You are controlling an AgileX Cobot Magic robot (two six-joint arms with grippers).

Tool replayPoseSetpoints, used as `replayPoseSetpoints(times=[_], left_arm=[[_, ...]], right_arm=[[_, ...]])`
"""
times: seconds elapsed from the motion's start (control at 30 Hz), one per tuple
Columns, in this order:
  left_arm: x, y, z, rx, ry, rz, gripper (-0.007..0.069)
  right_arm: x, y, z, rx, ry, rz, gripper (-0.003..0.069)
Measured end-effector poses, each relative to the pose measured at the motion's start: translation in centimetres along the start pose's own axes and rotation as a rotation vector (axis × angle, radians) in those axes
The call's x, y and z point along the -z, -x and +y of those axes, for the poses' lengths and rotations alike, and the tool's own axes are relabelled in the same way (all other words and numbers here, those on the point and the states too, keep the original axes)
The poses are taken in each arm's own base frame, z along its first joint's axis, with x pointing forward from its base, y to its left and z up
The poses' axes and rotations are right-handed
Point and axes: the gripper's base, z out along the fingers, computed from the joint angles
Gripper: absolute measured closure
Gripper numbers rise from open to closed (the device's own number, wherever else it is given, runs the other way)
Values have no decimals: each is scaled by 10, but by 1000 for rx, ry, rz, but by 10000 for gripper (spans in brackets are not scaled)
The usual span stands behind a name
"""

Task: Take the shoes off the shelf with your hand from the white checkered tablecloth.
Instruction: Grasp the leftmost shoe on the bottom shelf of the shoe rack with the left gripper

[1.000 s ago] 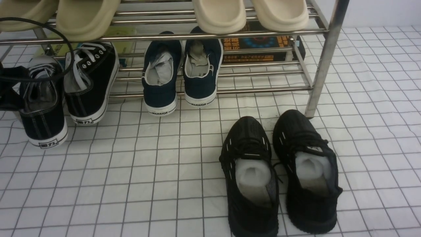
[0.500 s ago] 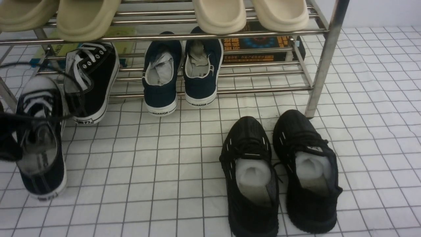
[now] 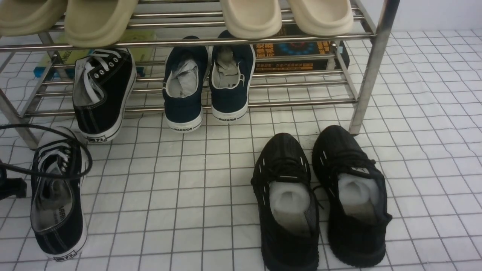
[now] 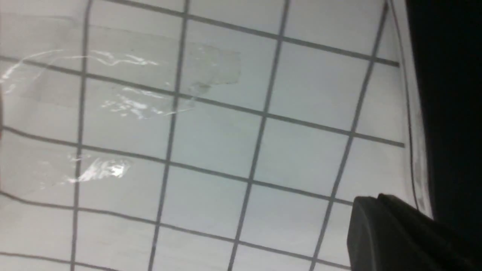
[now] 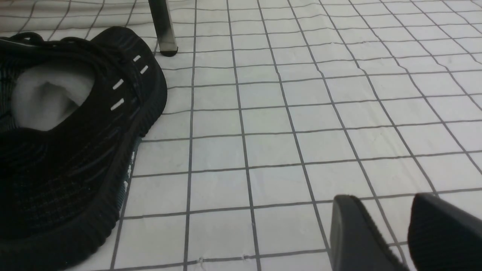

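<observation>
One of the black lace-up shoes (image 3: 56, 203) lies on the tablecloth (image 3: 180, 195) at the robot's left, off the shelf (image 3: 371, 71). Its mate (image 3: 103, 94) sits on the lowest tier, heel out, near the navy pair (image 3: 205, 82).

The left gripper (image 3: 13, 187) is just beside the grounded shoe, its fingers (image 4: 376, 229) pressed together — whether they pinch the shoe's edge I cannot tell. A black cable (image 3: 89, 165) loops across that shoe's laces. If the arm pulls away, the loop may catch and drag or tip the shoe.

The mate sits under a bar holding slippers (image 3: 99, 19) — a steep lift would knock it. The right gripper (image 5: 378, 203) is low beside the black knit pair (image 3: 320, 195), fingers spread and empty.
</observation>
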Motion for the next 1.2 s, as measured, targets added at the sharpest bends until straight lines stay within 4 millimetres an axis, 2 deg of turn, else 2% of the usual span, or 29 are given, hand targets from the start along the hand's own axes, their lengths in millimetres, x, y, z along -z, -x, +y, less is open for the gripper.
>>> replayPoseSetpoints(times=[0.1,0.23,0.3,0.4,0.43,0.53,0.67,0.7,0.8,1.0,1.07,1.2], left_arm=[[7,3,1,33,5,-8,615],[35,11,-1,124,-42,-24,589],[39,13,-4,152,-80,-32,573],[46,19,-17,239,-234,-76,496],[46,19,-17,237,-233,-78,490],[51,26,-27,258,-357,-135,368],[59,38,-29,262,-399,-212,271],[65,49,-28,270,-407,-274,232],[71,65,-31,247,-412,-350,192],[68,94,-64,156,-434,-438,176],[64,98,-66,160,-431,-453,176],[43,108,-67,183,-408,-458,176]], right_arm=[[0,0,0,0,0,0,420],[0,0,0,0,0,0,420],[0,0,0,0,0,0,420],[0,0,0,0,0,0,420],[0,0,0,0,0,0,420],[0,0,0,0,0,0,420],[0,0,0,0,0,0,420],[0,0,0,0,0,0,420],[0,0,0,0,0,0,420],[0,0,0,0,0,0,420],[0,0,0,0,0,0,420],[0,0,0,0,0,0,420]])
